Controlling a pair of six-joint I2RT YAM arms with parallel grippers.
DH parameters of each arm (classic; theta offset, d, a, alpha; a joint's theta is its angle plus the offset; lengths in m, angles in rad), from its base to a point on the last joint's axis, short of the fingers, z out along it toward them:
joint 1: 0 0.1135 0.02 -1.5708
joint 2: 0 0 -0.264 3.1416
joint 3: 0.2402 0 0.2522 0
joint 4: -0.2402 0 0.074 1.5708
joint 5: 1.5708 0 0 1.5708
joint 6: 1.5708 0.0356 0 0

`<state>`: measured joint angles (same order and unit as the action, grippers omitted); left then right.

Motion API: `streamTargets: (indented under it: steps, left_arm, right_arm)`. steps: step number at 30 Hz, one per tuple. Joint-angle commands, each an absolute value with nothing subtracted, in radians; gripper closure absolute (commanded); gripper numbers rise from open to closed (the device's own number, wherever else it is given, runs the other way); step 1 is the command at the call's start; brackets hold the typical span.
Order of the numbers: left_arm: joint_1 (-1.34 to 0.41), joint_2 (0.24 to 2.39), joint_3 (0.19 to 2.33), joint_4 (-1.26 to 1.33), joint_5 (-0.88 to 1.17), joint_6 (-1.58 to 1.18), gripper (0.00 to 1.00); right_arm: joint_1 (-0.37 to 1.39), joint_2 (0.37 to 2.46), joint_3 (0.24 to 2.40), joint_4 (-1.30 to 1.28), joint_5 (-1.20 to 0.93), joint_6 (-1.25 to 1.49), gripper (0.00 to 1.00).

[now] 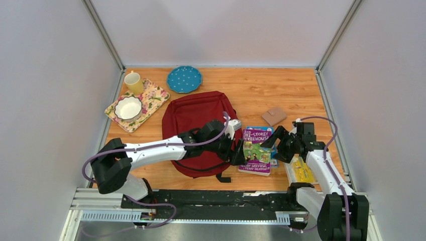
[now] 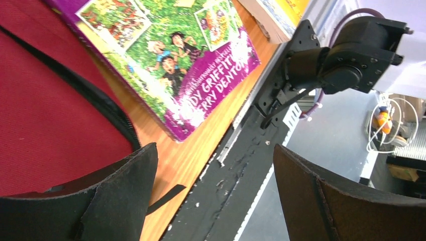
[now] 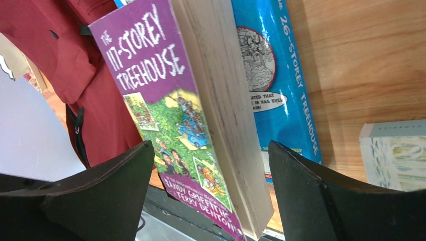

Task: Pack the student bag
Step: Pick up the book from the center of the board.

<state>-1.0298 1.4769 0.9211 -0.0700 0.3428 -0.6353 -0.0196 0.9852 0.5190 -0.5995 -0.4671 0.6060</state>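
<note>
Backpack (image 1: 196, 113) lies flat, nothing visibly packed; purple book (image 1: 257, 150) and others wait on the desk (image 1: 281, 90). Both jaws spread, empty.

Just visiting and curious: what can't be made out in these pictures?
Student bag: top view, the left arm crosses it, so whether it is unzipped cannot be told.
Blue book: right wrist view, the purple book covers its left part.
Pale book: right wrist view, cut off by the right edge; title unreadable.
Yellow item: top view, partly under the right arm.
</note>
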Motion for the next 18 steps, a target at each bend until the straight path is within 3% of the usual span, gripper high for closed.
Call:
streamTargets:
  steps: [1, 14, 18]
  left_arm:
    - [-1.058, 1.500, 0.908, -0.005, 0.330, -0.701, 0.08]
    - [-1.048, 1.697, 0.957, 0.017, 0.264, -0.782, 0.10]
    - [-1.022, 1.747, 0.998, 0.107, 0.362, -0.830, 0.10]
  right_arm:
    - [-0.012, 1.000, 0.463, -0.502, -0.477, 0.630, 0.14]
    - [-0.011, 0.962, 0.408, -0.494, -0.498, 0.637, 0.37]
    - [-0.012, 0.966, 0.442, -0.555, -0.529, 0.637, 0.44]
